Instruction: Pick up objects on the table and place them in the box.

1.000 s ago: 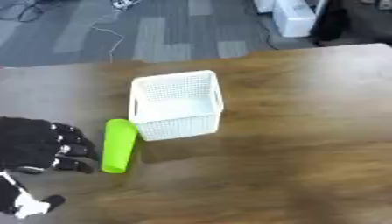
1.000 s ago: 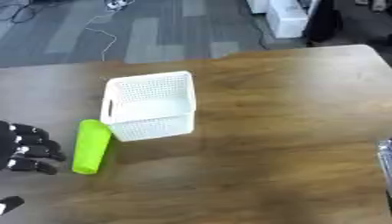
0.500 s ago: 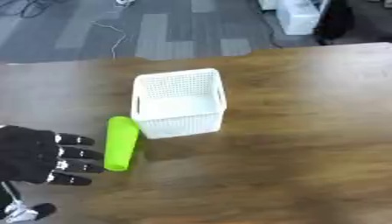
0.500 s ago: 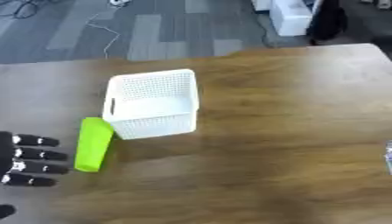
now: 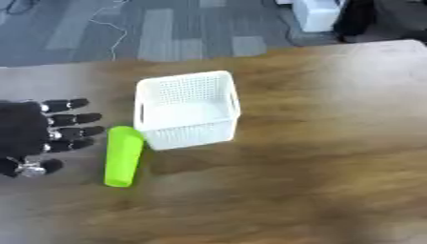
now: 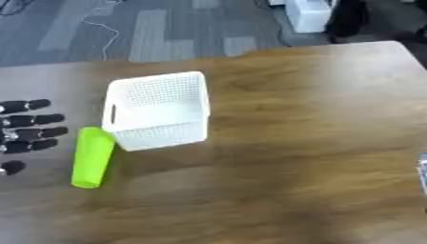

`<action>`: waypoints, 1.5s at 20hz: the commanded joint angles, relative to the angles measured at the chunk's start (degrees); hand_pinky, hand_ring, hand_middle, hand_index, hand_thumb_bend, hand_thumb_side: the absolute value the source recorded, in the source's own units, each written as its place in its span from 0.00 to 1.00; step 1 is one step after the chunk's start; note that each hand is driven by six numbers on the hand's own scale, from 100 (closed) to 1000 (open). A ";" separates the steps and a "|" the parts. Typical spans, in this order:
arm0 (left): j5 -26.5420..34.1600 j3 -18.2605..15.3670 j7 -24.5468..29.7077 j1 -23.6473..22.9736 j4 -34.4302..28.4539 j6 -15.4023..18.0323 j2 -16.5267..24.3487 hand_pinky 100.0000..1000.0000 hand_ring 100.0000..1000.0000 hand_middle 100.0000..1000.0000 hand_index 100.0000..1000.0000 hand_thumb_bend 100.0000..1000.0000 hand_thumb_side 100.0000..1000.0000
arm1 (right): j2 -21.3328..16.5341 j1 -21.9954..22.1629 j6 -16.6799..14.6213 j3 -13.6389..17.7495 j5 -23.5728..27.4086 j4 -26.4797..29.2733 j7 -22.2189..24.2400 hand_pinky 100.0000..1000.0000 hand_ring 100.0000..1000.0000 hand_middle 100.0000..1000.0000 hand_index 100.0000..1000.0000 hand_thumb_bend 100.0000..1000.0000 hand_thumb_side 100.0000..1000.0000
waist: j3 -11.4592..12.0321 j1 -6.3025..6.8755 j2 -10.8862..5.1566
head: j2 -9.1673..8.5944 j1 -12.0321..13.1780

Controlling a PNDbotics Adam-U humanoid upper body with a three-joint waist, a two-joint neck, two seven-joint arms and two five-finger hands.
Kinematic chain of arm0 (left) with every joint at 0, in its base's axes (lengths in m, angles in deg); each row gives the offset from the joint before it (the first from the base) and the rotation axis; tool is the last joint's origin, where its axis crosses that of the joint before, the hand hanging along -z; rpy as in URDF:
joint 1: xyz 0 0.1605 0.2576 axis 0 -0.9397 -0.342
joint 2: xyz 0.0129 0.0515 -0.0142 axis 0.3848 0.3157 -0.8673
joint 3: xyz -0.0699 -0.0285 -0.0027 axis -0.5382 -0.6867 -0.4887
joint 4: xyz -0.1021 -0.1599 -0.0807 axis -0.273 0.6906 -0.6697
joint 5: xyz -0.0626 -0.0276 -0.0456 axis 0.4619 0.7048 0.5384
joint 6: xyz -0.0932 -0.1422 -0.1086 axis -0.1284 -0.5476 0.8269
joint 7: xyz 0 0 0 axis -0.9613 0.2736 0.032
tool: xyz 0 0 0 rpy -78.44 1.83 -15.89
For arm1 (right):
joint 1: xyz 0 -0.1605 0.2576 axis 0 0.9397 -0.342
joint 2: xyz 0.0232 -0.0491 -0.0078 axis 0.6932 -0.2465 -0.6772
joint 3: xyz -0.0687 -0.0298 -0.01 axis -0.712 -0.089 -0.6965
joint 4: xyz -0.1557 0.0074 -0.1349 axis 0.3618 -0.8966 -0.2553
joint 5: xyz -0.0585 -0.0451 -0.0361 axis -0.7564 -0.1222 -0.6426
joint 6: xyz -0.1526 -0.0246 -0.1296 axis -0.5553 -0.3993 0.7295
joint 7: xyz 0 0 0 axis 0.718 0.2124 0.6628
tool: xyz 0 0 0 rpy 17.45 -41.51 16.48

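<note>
Left hand (image 5: 29, 133) now beside cylinder (image 5: 122, 156)

even, fairly bright indoor light is seen, with no strong glare. a soft shadow is cast right of the green cylinder (image 5: 123, 155) and under the white basket (image 5: 187, 109) on the wooden table (image 5: 317, 143). everything is rendered soft and slightly blurred.

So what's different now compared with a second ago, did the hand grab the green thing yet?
Not yet. The left hand is still open: its fingers stretch straight toward the green cylinder, and the hand has risen a little, with a gap left between them. The cylinder lies flat as before beside the white basket, which holds nothing. The right hand barely shows.
</note>
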 commanded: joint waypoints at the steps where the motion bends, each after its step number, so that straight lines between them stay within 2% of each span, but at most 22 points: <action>1: -2.56 0.06 -11.38 2.08 2.65 6.59 0.31 0.86 0.98 0.91 0.90 1.00 0.81 | -0.21 -1.20 -2.37 -0.02 0.51 0.75 -1.93 0.29 0.41 0.44 0.52 0.23 1.00 | -0.29 -0.10 -0.21 | -0.06 0.36; 9: -2.70 1.99 -11.50 5.73 2.30 6.37 -0.68 0.86 0.99 0.92 0.90 1.00 0.79 | 0.14 -1.87 -2.14 -0.11 0.82 0.75 -0.80 0.29 0.41 0.44 0.52 0.22 1.00 | -1.12 -0.16 0.21 | -0.06 0.54; 10: -2.83 2.15 -11.50 6.09 2.14 6.29 -0.80 0.85 0.99 0.92 0.93 1.00 0.78 | 0.21 -1.98 -1.90 -0.05 0.46 0.75 -0.05 0.28 0.41 0.44 0.52 0.22 1.00 | -1.27 -0.17 0.23 | -0.06 0.72; 16: -2.90 3.15 -11.50 7.43 1.87 6.16 -1.72 0.84 0.98 0.92 0.93 1.00 0.77 | 0.91 -3.09 -1.55 -0.17 0.61 0.75 3.03 0.28 0.41 0.44 0.52 0.21 1.00 | -2.18 -0.28 0.79 | -0.06 1.71; 23: -2.92 5.44 -11.50 8.19 -0.91 10.61 -1.96 0.84 0.98 0.94 0.95 1.00 0.83 | 1.77 -4.35 -1.66 -0.42 1.82 0.75 4.86 0.28 0.41 0.44 0.53 0.21 1.00 | -3.45 -0.53 1.79 | -0.06 2.42; 27: -3.48 5.96 -11.50 8.55 -2.58 13.61 -0.92 0.86 0.99 0.96 0.98 1.00 0.91 | 1.60 -4.36 -1.63 -0.35 2.08 0.75 5.28 0.28 0.41 0.44 0.53 0.21 1.00 | -3.30 -0.36 1.75 | -0.06 2.27; 30: -3.89 5.76 -11.50 8.75 -2.71 14.53 -0.26 0.86 0.99 0.96 0.99 1.00 0.95 | 1.37 -4.28 -1.63 -0.23 2.14 0.75 5.34 0.28 0.41 0.44 0.53 0.21 1.00 | -3.05 -0.19 1.48 | -0.06 2.20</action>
